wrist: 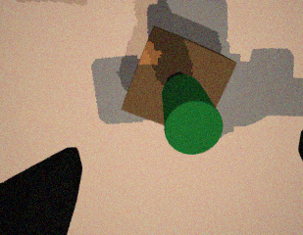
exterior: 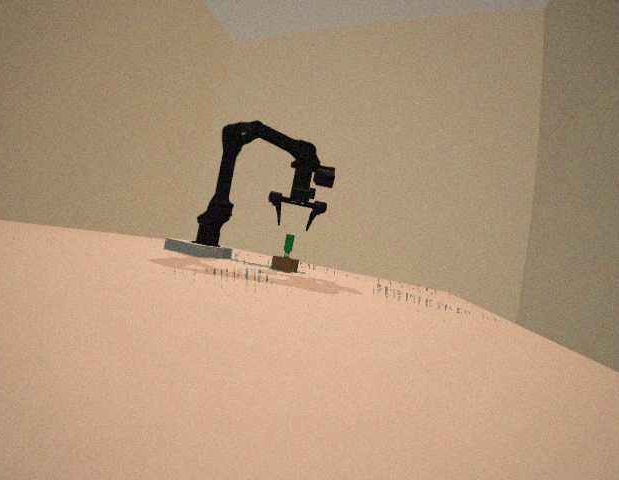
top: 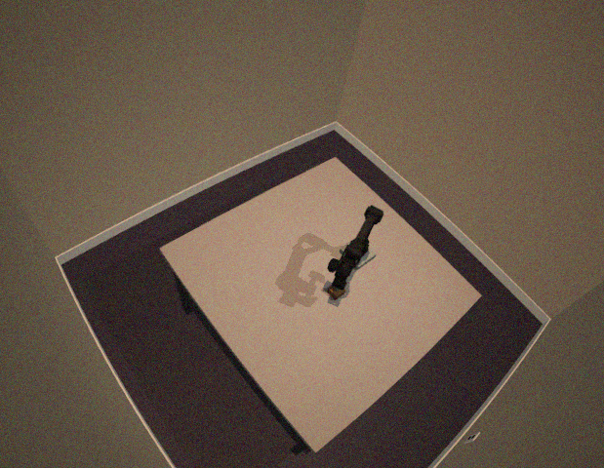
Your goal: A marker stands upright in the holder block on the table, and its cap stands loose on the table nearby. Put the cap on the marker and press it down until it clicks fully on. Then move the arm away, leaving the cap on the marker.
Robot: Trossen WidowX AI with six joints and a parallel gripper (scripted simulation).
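Note:
The brown holder block sits on the table. The green cap stands upright on top of the marker, above the block. A short pale part of the marker shows between cap and block in the exterior view; the rest is hidden. Whether the cap is fully seated I cannot tell. My gripper is wide open and empty, pointing down, its fingertips a little above the cap top and one to each side. In the wrist view both fingers stand well apart from the cap.
The arm's grey base plate is on the table to the left of the block in the exterior view, with the black arm arching over from it. Shadows of the arm fall around the block.

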